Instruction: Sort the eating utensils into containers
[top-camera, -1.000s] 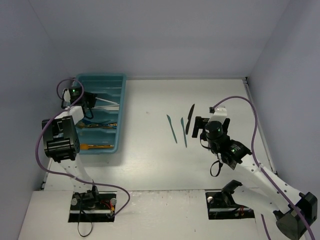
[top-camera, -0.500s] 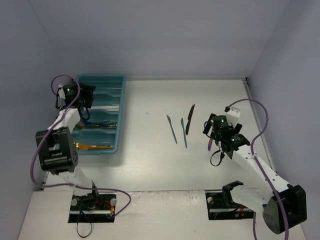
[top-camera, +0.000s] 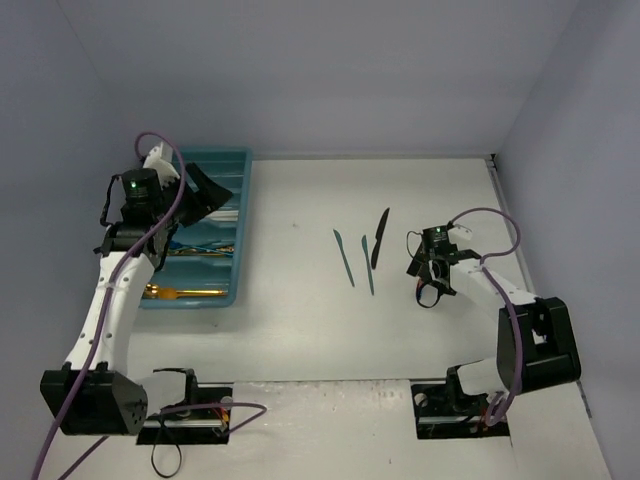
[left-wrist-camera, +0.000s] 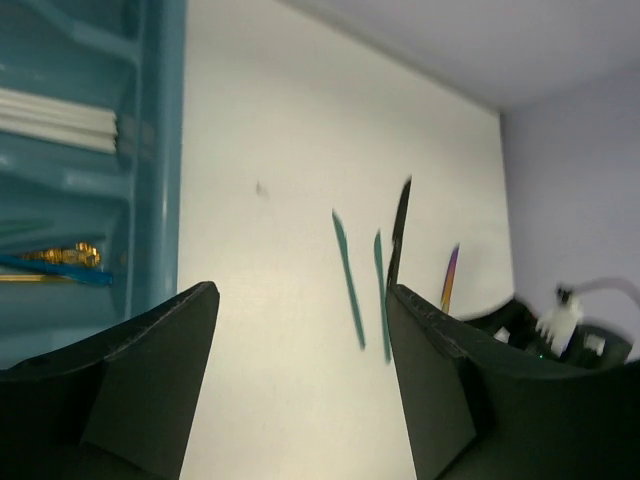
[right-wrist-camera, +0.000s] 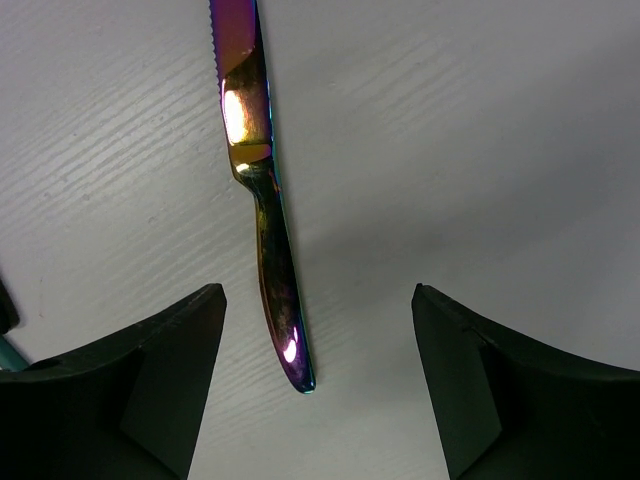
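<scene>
1. Tray of teal plastic sits at the far left of your counter, its long compartments running side by side. White utensils lie in one compartment. A gold utensil and a blue utensil lie together in another, nearer the arm bases. A gold-handled piece lies alone in the nearest compartment.
2. Your left gripper hangs above the tray's right side, fingers spread wide with nothing between them.
3. Out on the counter you have four loose pieces. The left teal utensil and the right teal utensil lie close side by side. The black knife is just beside them, set a little farther back.
4. Right of the black knife, the iridescent purple knife lies flat on the counter.
5. Your right gripper is down low over that knife. Its fingers are parted on either side of the handle end, and neither is touching it in the wrist view.
</scene>
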